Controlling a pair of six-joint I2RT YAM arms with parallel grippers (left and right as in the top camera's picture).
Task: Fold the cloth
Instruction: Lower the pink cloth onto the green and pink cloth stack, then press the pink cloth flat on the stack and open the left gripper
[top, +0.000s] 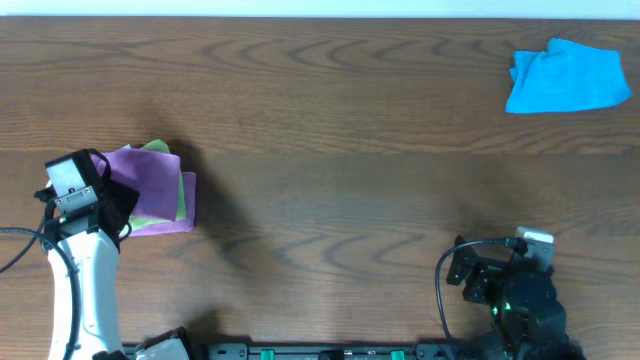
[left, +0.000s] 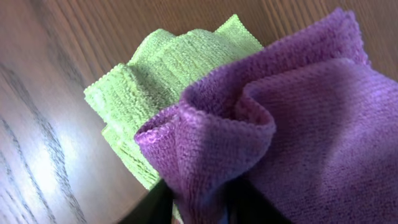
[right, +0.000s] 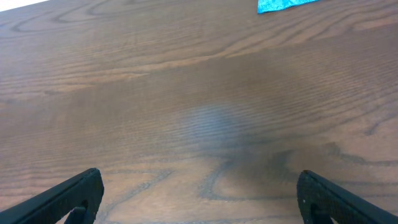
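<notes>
Cloth (top: 150, 185), purple-magenta terry, lies on top of the lime-green cloth (left: 168, 68) and covers most of it. In the overhead view, green shows only as a strip along the far and near edges and a thin sliver on the right side. Both sit as one small pile on the wooden table (top: 330, 150).

My left gripper (left: 199, 208) is right at the pile, on its near-left side as the overhead camera sees it. Through my left wrist camera the purple terry is bunched up into a raised, curling ridge. One fold of it runs down between my dark fingers (left: 152, 208), which barely show at the bottom edge. I cannot tell whether they press that fold or only stand on either side of it. The green cloth lies flat and layered just past the ridge, its stitched edges stacked one over another.

My right gripper (right: 199, 183) is well away from the green cloth, across the table to the right and near the front edge. Its fingers are spread wide with only bare wood between them.

A bright blue cloth (top: 567, 77) lies crumpled far to the right of the green cloth, near the table's far edge.
</notes>
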